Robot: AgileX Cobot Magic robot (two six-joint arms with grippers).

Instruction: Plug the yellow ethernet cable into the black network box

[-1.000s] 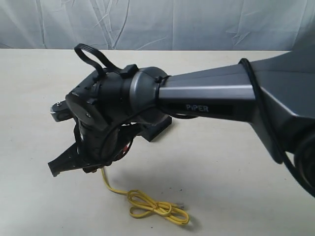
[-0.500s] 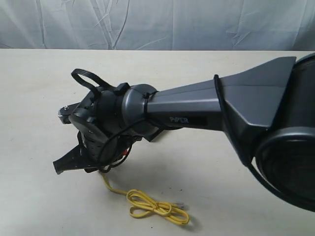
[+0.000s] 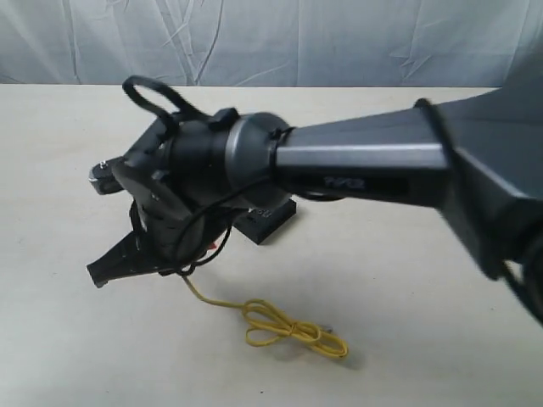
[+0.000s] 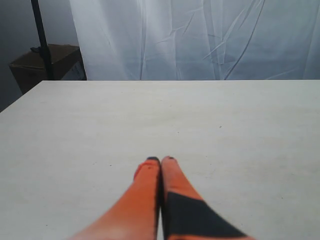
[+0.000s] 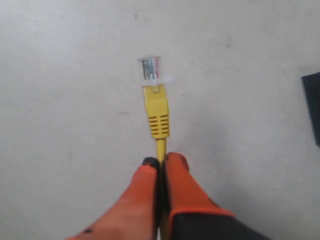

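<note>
In the right wrist view my right gripper (image 5: 161, 161) is shut on the yellow ethernet cable (image 5: 158, 112), just behind the yellow boot. Its clear plug (image 5: 150, 69) sticks out past the fingertips, above the table. A corner of the black network box (image 5: 313, 107) shows at the frame's edge. In the exterior view the cable (image 3: 293, 329) trails from under the right wrist (image 3: 182, 199) to a bundled loop lying on the table. The box (image 3: 270, 222) is partly hidden behind that arm. My left gripper (image 4: 161, 160) is shut and empty over bare table.
The right arm (image 3: 382, 170) reaches across from the right and blocks much of the exterior view. A white curtain (image 3: 271, 38) hangs behind the table. In the left wrist view a cardboard box (image 4: 45, 65) and a dark pole (image 4: 42, 40) stand beyond the table's far corner.
The right arm has shifted, and the cable's loop has been dragged to the right and farther back on the table. More of the black box shows than half a second ago.
</note>
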